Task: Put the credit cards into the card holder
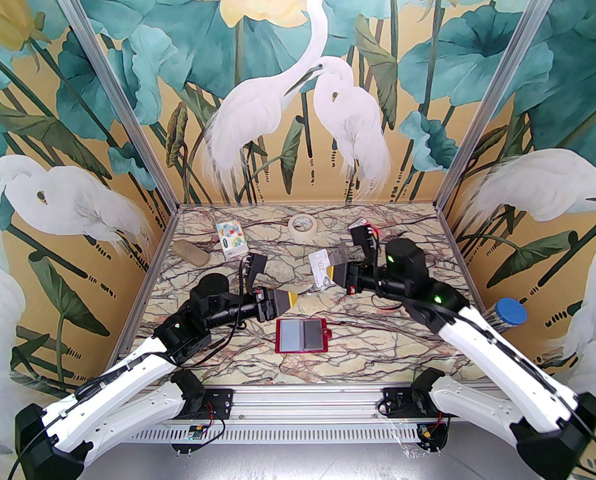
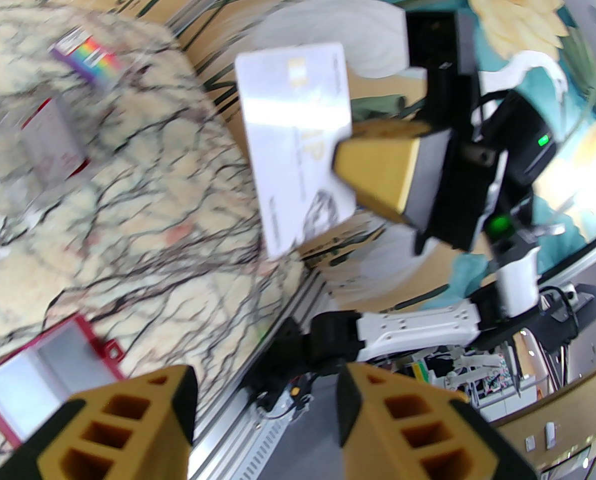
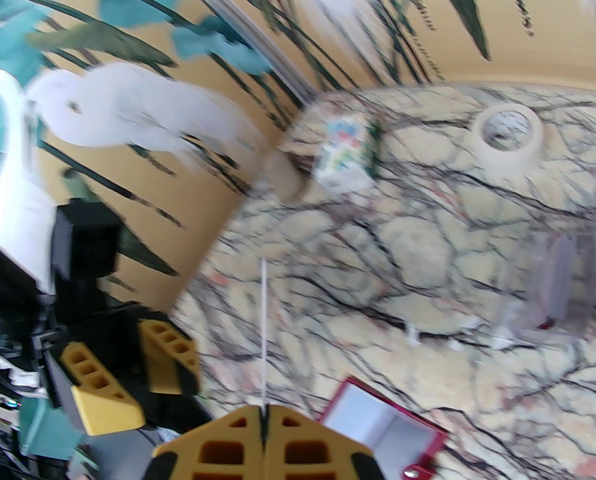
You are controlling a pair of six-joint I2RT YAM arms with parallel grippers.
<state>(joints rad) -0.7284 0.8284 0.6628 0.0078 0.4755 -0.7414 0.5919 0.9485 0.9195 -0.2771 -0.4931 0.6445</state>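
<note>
Dark red card holder (image 1: 329, 332), opened flat with its grey pockets facing up, lies on the marbled worktop (image 1: 378, 338) near the front edge, between your two arms. Its long side runs left to right. Your right fingers (image 3: 227, 450) are pressed shut on one pale card (image 1: 322, 268), held clear of the worktop. From the right wrist you see it edge-on, a thin line pointing away from them. The holder sits below that card, toward the near edge and slightly left. Your left fingers (image 1: 283, 302), about half spread and holding nothing, hover just behind the holder and are nearer to it. By my judgement, the card must come down and forward, its edge lined up with a pocket.
</note>
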